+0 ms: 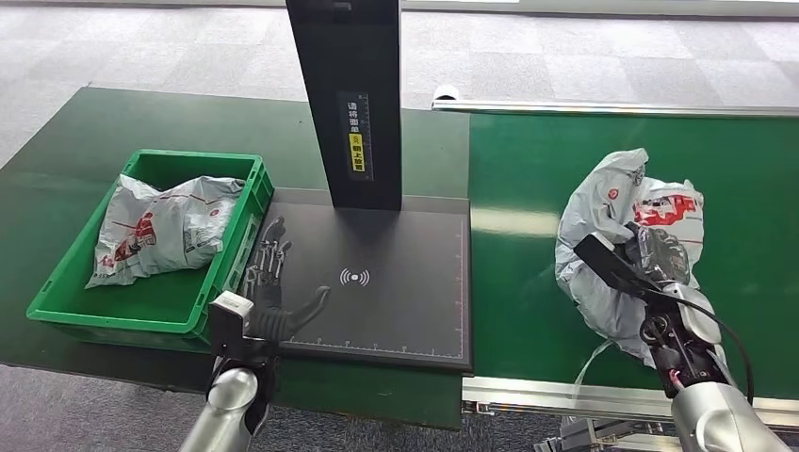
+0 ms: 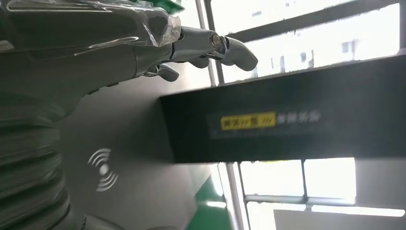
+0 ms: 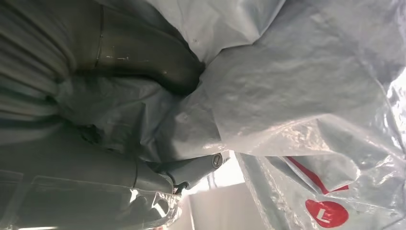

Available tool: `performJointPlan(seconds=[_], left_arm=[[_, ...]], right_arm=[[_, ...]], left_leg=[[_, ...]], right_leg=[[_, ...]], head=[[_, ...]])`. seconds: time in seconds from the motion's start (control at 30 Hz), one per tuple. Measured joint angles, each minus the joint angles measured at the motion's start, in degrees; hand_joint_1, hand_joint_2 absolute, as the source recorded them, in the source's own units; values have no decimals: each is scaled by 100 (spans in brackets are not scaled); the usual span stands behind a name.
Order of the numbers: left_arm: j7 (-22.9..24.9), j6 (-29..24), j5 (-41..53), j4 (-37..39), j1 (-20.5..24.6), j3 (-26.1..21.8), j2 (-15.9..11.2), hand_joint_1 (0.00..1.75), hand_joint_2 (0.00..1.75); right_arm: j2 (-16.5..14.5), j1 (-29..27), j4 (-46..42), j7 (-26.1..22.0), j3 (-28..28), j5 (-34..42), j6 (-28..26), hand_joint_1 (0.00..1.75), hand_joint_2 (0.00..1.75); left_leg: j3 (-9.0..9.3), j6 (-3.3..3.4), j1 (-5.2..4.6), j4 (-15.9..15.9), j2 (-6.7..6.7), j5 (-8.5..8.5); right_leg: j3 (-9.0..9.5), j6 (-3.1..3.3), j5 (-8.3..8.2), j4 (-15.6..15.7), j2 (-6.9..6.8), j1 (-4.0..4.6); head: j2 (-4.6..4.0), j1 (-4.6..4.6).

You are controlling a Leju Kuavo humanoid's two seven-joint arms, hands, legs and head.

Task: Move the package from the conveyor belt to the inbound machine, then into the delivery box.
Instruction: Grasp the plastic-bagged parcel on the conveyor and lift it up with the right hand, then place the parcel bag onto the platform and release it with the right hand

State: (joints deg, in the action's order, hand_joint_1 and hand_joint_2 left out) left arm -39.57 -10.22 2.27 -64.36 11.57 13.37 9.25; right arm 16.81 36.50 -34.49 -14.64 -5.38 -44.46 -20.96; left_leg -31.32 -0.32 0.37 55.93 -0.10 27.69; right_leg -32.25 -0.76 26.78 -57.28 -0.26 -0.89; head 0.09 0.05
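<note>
While held: the package (image 1: 612,235), a grey plastic mailer with red print, is held up above the green belt (image 1: 735,188) at the right, and the right hand (image 1: 660,259) grips its crumpled near side.
Package axis: long axis runs roughly near-to-far, tilted slightly; its red-printed end points toward the far right.
Right hand: fingers closed into the folds of the bag, thumb (image 3: 143,52) pressed into the plastic.
Right wrist view: wrinkled grey film close up, a red round logo (image 3: 327,213) and a red stripe, not readable from the head view.
Left hand (image 1: 269,278): holds nothing, fingers spread and extended, resting over the near-left corner of the scanner pad (image 1: 396,292).
Scanner: black pad with a white wireless mark (image 1: 354,277), a black post (image 1: 349,94) with a yellow label rising from its far edge.
Left wrist view: the post's label seen side-on, bright windows behind.
Box (image 1: 236,254): green crate left of the pad, touching it, holding another grey bag (image 1: 160,226).
Surface: green table top (image 1: 85,132) under crate and pad.
Room: grey tiled floor (image 1: 141,47) beyond.
</note>
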Motion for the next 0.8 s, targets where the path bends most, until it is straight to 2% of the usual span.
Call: performJointPlan(seconds=[0.2, 0.33, 0.43, 0.5, 0.57, 0.67, 0.8], left_arm=[[-61, -309, -406, -744, -170, -6, -3, 0, 175], [-62, -630, -435, -1107, -231, -15, -3, 0, 175], [-62, -1031, -400, -1380, -243, -51, 15, 0, 175], [-62, -1393, -345, -1609, -246, -88, 45, 0, 175], [-62, -1635, -323, -1820, -244, -118, 73, 0, 175], [-62, -1657, -317, -1968, -200, -137, 105, 0, 175], [-62, -1545, -300, -1987, -117, -146, 147, 0, 175]], right_arm=[[-275, -782, -1760, -902, 141, 456, -993, 175, 175], [-523, -1200, -2771, -1702, 192, 481, -1713, 175, 175], [-865, -1479, -3498, -2341, 335, 529, -1862, 175, 175], [-1024, -1598, -3854, -2486, 278, 590, -1868, 175, 175], [-1089, -1628, -4047, -2500, 21, 273, -1869, 175, 175], [-1120, -1481, -3959, -2413, -746, -777, -1710, 175, 175], [-1169, -1008, -3371, -2194, -1944, -1238, -894, 175, 175]], left_leg=[[-5, 0, 1, -2, -12, 0], [-4, 0, 1, -2, -12, 0], [-2, -1, 1, -2, -6, -1], [-2, -1, 2, -3, -6, -1], [-2, -1, 2, -4, 1, -1], [2, -1, 2, -5, 18, -1], [5, -1, 2, -5, 13, -11]], right_leg=[[-1, 0, 1, 0, -6, 2], [0, 1, 1, 0, -6, 1], [0, 1, 0, 0, -4, 2], [1, 1, 0, 0, -4, 3], [2, 1, 0, -1, -1, 3], [2, 3, -2, -1, 11, 3], [3, 5, -3, -1, 7, 3]], head=[[0, 0], [0, 2], [0, 0], [0, 0], [0, 1], [0, 2], [0, 1]])
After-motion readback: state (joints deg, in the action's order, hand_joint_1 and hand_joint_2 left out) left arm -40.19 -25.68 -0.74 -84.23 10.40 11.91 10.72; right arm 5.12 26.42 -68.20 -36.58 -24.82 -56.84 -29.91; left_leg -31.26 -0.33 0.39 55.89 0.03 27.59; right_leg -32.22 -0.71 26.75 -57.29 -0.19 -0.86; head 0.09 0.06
